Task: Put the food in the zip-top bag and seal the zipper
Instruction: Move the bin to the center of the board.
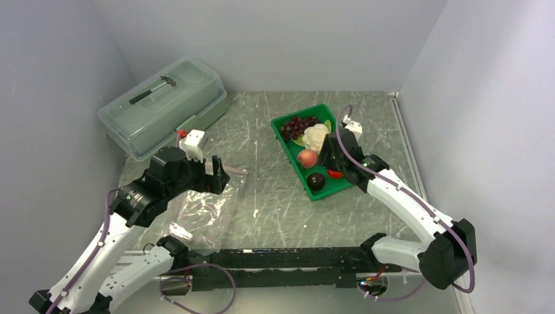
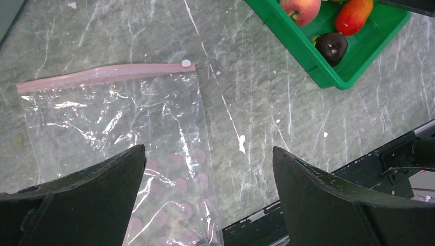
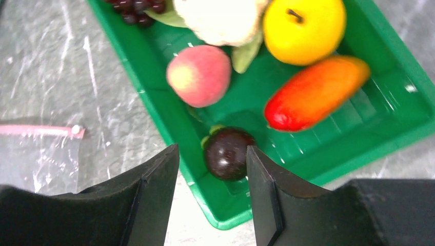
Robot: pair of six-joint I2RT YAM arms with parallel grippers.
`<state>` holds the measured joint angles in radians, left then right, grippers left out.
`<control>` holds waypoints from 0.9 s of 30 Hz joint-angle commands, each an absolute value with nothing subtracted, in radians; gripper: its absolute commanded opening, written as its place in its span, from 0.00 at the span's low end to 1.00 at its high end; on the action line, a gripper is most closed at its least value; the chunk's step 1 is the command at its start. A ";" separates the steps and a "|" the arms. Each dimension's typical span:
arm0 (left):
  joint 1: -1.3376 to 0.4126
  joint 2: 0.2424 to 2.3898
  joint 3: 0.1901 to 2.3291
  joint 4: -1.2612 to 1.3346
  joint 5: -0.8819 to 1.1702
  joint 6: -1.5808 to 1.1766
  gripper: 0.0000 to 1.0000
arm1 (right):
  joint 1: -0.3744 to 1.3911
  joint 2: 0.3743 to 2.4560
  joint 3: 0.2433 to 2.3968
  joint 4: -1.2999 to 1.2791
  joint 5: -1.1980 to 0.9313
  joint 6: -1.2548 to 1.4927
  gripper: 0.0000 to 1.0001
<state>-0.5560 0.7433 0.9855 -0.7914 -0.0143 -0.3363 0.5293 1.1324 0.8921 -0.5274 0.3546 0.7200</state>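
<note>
**Bag flat on the left, food all in the tray on the right**

At far left a translucent lidded box (image 1: 163,108) sits on the marbled table (image 1: 275,203). The left gripper (image 2: 209,149) hovers over the zip-top bag (image 2: 113,118), fingers spread wide and holding nothing. The bag lies flat, its pink zipper (image 2: 97,76) on the edge away from the arm's base. Further right, the green tray (image 3: 149,87) holds the grape bunch (image 1: 300,124), cauliflower (image 3: 220,18), yellow apple (image 3: 302,29), peach (image 3: 199,75), pepper (image 3: 315,92) and plum (image 3: 227,152). The right gripper (image 3: 212,151) hangs over the tray's near corner, fingers apart with the plum framed between them. Whether either fingertip touches the plum is unclear.
</note>
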 commanded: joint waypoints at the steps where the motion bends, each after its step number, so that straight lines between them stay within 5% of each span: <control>1: -0.560 0.743 0.991 -0.784 -0.040 -0.342 0.99 | 0.544 1.179 0.981 -0.414 0.198 0.500 0.56; 27: -0.559 0.754 0.994 -0.790 -0.055 -0.339 0.99 | 0.687 1.647 1.152 -0.434 0.228 0.413 0.53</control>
